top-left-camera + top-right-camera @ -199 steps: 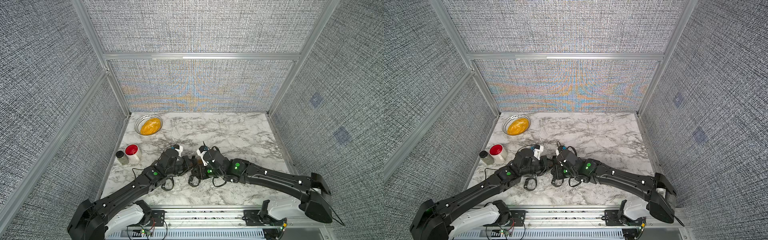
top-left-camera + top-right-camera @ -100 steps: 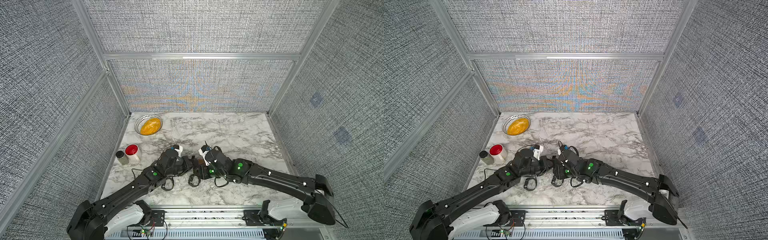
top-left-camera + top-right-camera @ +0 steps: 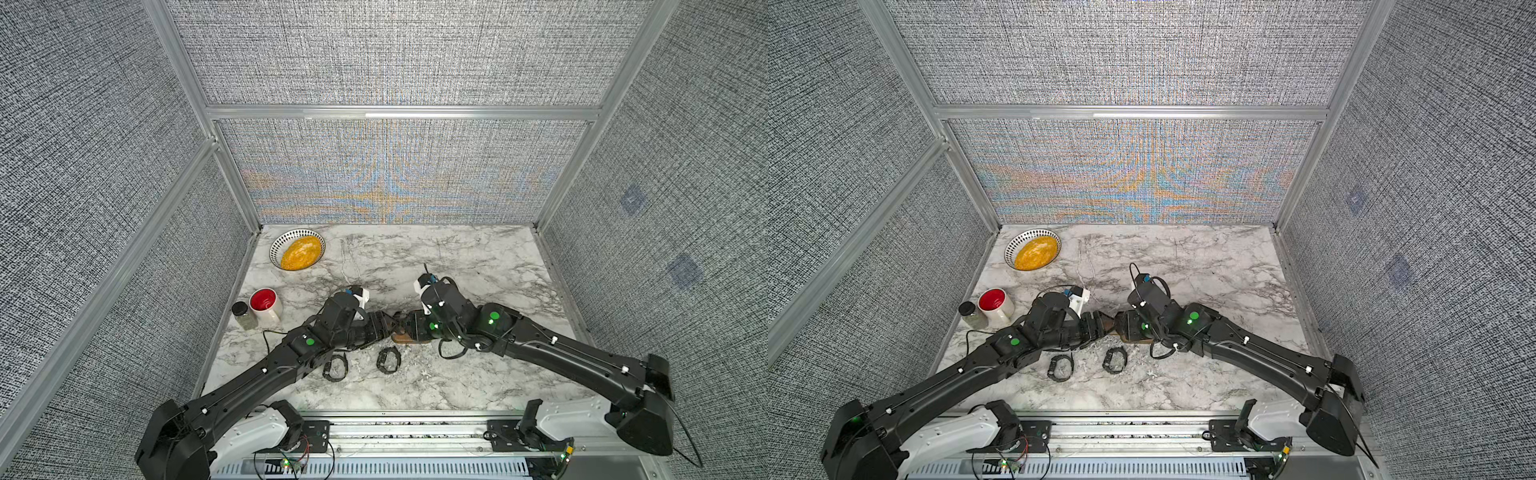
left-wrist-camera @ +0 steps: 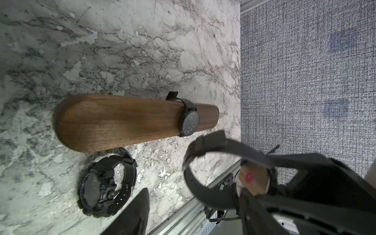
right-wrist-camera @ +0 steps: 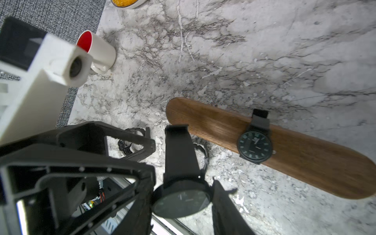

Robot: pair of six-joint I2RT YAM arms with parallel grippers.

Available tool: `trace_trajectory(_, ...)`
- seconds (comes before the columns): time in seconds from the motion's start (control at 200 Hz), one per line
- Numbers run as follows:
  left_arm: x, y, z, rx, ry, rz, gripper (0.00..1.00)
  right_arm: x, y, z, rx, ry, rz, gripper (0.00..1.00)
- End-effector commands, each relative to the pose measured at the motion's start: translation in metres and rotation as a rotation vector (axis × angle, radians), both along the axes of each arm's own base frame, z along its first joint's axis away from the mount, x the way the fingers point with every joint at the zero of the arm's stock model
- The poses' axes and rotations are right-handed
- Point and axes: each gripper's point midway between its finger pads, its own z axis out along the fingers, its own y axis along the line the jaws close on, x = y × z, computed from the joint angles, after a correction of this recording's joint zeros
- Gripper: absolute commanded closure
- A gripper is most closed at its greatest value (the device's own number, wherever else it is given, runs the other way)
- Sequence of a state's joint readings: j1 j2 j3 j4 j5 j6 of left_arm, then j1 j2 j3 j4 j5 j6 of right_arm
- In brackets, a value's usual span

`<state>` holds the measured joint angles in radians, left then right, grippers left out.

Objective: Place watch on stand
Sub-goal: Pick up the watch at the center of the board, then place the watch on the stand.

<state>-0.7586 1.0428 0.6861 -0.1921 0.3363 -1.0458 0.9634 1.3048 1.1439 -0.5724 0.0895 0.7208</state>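
Task item: held watch (image 5: 180,203), dark face, black strap (image 5: 178,150). It's up off the table (image 3: 457,257) and not on the stand.
R claw: right gripper (image 5: 183,195) is clamped on the held watch's case, one finger each side, w/ the strap sticking out past the tips. In both top views it sits over the stand (image 3: 409,326) (image 3: 1125,324).
L claw: left gripper (image 5: 151,160) looks released, w/ nothing between its fingers. Both fingers show in the L wrist view, one clear of the strap loop (image 4: 211,140). Tips face the R claw, nearly tip to tip in both top views (image 3: 384,326) (image 3: 1098,324).
Stand: long brown wooden bar w/ rounded ends (image 4: 122,120) (image 5: 305,162), lying on the marble mid-table. It's mostly hidden under the claws in both top views; only a brown sliver shows (image 3: 405,338) (image 3: 1136,340).
Held watch vs stand: near the bar's robot-left end, above it. Can't tell if the strap touches the wood.
Mounted watch: slim black watch (image 4: 190,122) (image 5: 255,147) already strapped round the bar, toward its robot-right end, face up.
Loose watch 1: chunky black watch (image 4: 101,187) (image 3: 388,359) (image 3: 1115,359) on the table just beside the bar, on the robot's side.
Loose watch 2: second black watch (image 3: 334,368) (image 3: 1061,368) on the table by the L arm, near loose watch 1, not touching.
Mug: white w/ red inside (image 3: 266,307) (image 3: 994,307) (image 5: 99,53), upright by the L edge.
Jar: small, black lid (image 3: 243,316) (image 3: 971,315), touching or just beside the mug.
Bowl: dotted rim (image 3: 274,249) (image 3: 1011,249), yellow fill, far L corner, well apart from the stand.
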Motion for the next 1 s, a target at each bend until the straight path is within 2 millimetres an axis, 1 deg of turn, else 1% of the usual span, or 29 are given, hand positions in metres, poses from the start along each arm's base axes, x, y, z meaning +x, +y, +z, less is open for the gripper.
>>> trace_trajectory(0.0,-0.004,0.007,-0.006,0.054,-0.026,-0.021,0.27,0.006,-0.028,-0.003,-0.084,-0.015,-0.047,1.0)
trace_trajectory(0.05,-0.005,0.01,-0.009,0.065,-0.028,-0.018,0.24,0.008,-0.042,-0.001,-0.113,-0.024,-0.072,1.0)
trace_trajectory(0.12,-0.005,0.015,-0.013,0.09,-0.036,-0.009,0.11,0.012,-0.064,-0.001,-0.162,-0.037,-0.111,1.0)
trace_trajectory(0.175,-0.006,0.021,-0.015,0.124,-0.046,-0.004,0.01,0.014,-0.083,-0.005,-0.207,-0.037,-0.143,1.0)
trace_trajectory(0.25,-0.006,0.031,-0.016,0.185,-0.074,-0.005,0.01,0.016,-0.11,-0.013,-0.273,-0.025,-0.181,1.0)
trace_trajectory(0.335,-0.005,0.042,-0.016,0.262,-0.111,-0.009,0.01,0.015,-0.138,-0.028,-0.348,-0.007,-0.222,1.0)
trace_trajectory(0.45,-0.001,0.054,-0.018,0.342,-0.164,-0.006,0.01,0.014,-0.162,-0.047,-0.405,0.017,-0.255,1.0)
trace_trajectory(0.505,0.0,0.057,-0.018,0.363,-0.179,-0.01,0.01,0.014,-0.168,-0.054,-0.422,0.025,-0.267,1.0)
trace_trajectory(0.565,0.001,0.057,-0.018,0.371,-0.18,-0.012,0.01,0.015,-0.172,-0.06,-0.432,0.023,-0.266,1.0)
trace_trajectory(0.641,0.001,0.057,-0.02,0.369,-0.18,-0.012,0.01,0.018,-0.175,-0.063,-0.446,0.013,-0.272,1.0)
trace_trajectory(0.996,0.008,0.049,-0.032,0.362,-0.148,-0.003,0.01,0.031,-0.178,-0.08,-0.49,0.011,-0.272,1.0)
